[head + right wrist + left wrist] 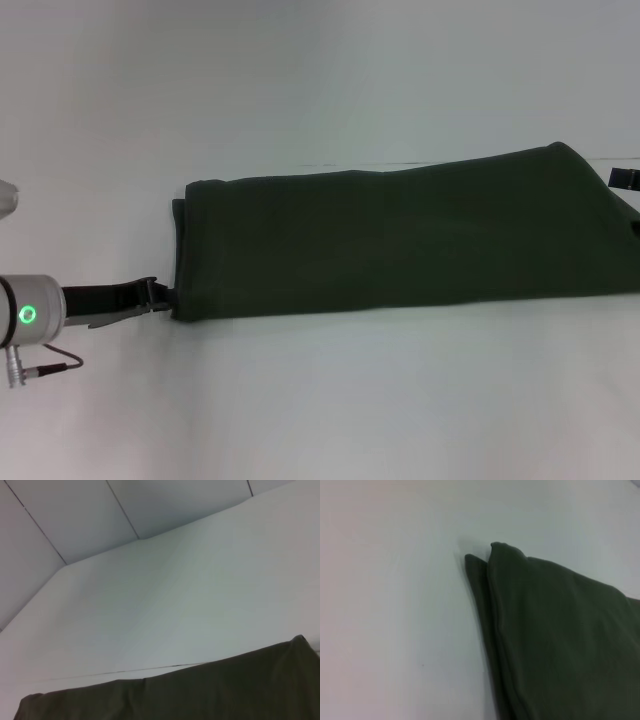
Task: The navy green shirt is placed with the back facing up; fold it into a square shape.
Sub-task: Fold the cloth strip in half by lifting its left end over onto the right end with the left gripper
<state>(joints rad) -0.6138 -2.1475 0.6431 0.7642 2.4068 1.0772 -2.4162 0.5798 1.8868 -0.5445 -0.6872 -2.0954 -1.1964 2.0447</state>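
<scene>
Left end effector (160, 296): low at the left of the head view, reaching rightward along the counter (330, 400). Its dark fingers come to a narrow tip at the near left corner of the cloth, touching it. They are nearly closed; whether they have hold of the edge cannot be told.

Navy green shirt (400, 235): lies flat on the counter as a long horizontal band, running from left of centre out past the right edge of the head view. Already folded lengthwise; no sleeves show. The left wrist view shows at least two layers stacked at the left end (555, 645), the lower one peeking out a little beyond the upper at the corner. Surface smooth, only faint creases.

Right end effector (624, 179): only a small dark part shows at the far right edge of the head view, beside the far corner of the band. It is open.

Step in hand, by judgement: the lengthwise folds are done; the crosswise fold that shortens the band toward a square is being set up.

Next move, by judgement: open the left fingers and let go of the left end.
</scene>
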